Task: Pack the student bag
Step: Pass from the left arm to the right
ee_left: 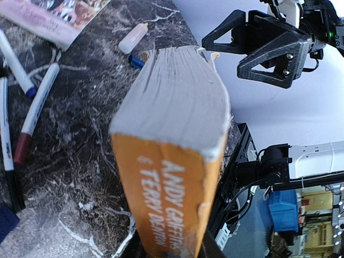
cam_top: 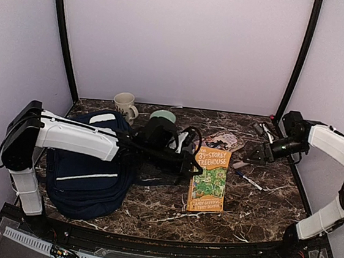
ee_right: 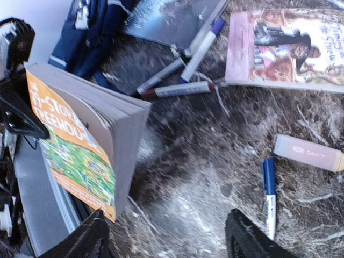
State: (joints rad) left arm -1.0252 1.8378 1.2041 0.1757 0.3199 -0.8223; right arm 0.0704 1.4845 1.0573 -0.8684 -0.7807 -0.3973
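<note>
The student bag (cam_top: 87, 175), navy with a thin white stripe, lies at the left of the table; a corner of the student bag (ee_right: 86, 32) also shows in the right wrist view. My left gripper (cam_top: 187, 158) is shut on the spine end of a thick orange paperback (ee_left: 172, 140), holding the paperback (ee_right: 80, 134) tilted up above the marble. My right gripper (ee_right: 166, 236) is open with only bare table between its fingers (ee_right: 247, 239). That gripper (ee_left: 258, 48) hovers just past the paperback's far end, not touching it.
Several markers (ee_right: 177, 88) and a dark notebook (ee_right: 172, 19) lie beside the bag. A pink picture book (ee_right: 290, 48), an eraser (ee_right: 309, 153) and a blue pen (ee_right: 269, 193) lie near my right gripper. A mug (cam_top: 125, 105) and a green bowl (cam_top: 163, 116) stand at the back.
</note>
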